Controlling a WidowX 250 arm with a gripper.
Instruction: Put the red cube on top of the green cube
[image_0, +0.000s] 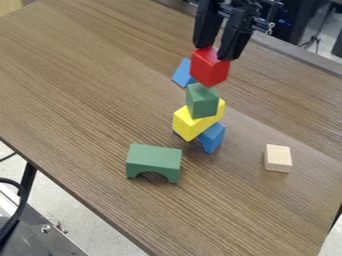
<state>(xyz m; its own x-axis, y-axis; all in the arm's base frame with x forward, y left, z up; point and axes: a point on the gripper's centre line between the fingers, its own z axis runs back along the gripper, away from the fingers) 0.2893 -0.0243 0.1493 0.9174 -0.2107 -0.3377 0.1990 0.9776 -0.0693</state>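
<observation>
1. Green arch block (153, 162): on the wooden table (80, 80), well below the fingers of the gripper (217, 51) in the view and off to their left, its cut-out facing the near side.
2. Blue wedge-like block (182, 73): on the table, below and left of the fingers, partly hidden behind the red cube (210, 67).
3. Yellow block (190, 123): below the fingers, under the green cube and on top of the blue block (212, 137).
4. Green cube (202, 101): below the fingers, resting on the yellow block.
5. Red cube: held between the fingertips, just above the green cube in the view; whether the two touch, I cannot tell.
6. Blue block: at the foot of the stack, below the fingers, partly covered by the yellow block.
7. Fingers: pointing down, parted by the red cube's width and closed on it.
8. Pale wooden block (278, 158): on the table, well below and right of the fingers.
</observation>
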